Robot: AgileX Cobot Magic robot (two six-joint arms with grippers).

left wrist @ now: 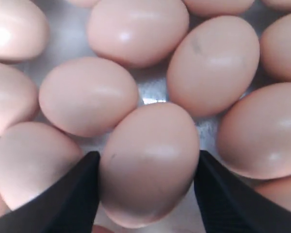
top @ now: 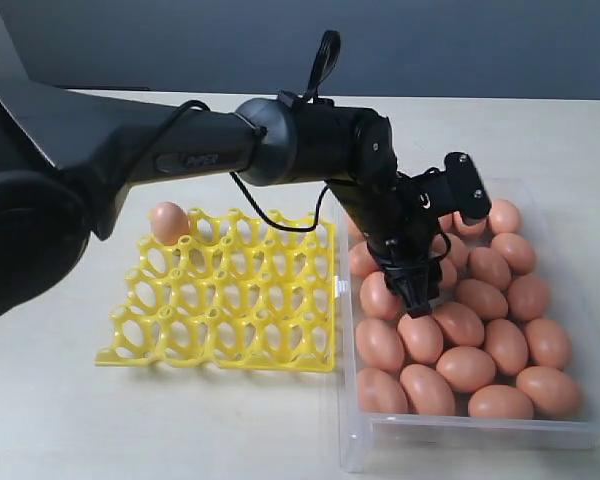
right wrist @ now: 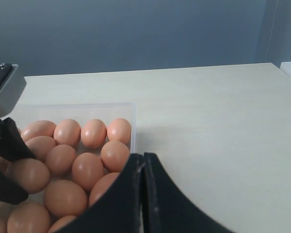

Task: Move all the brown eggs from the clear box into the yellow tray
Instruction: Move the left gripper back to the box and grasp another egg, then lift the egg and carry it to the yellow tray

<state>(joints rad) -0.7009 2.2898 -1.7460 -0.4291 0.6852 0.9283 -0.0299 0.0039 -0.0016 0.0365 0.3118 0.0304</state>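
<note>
Your left gripper (top: 417, 295) was clasped on one smooth orange-brown egg (left wrist: 150, 165) that lay low in the shallow clear plastic box (top: 460, 432).

That box held the other orange-brown eggs (top: 485, 335), packed against one another across its floor. Just beside it, the bright yellow lattice egg tray (top: 220, 340) carried a single egg (top: 168, 222) in a corner cup on the side away from the box. Your left wrist view showed the grip. A black finger (left wrist: 72, 194) lay against each side of the egg, which touched its neighbours. Only the exterior view took in the tray. Your right wrist view alone showed the right gripper (right wrist: 143, 160), pinched together on nothing, with the box and the pale tabletop (right wrist: 208, 121) beyond it.
</note>
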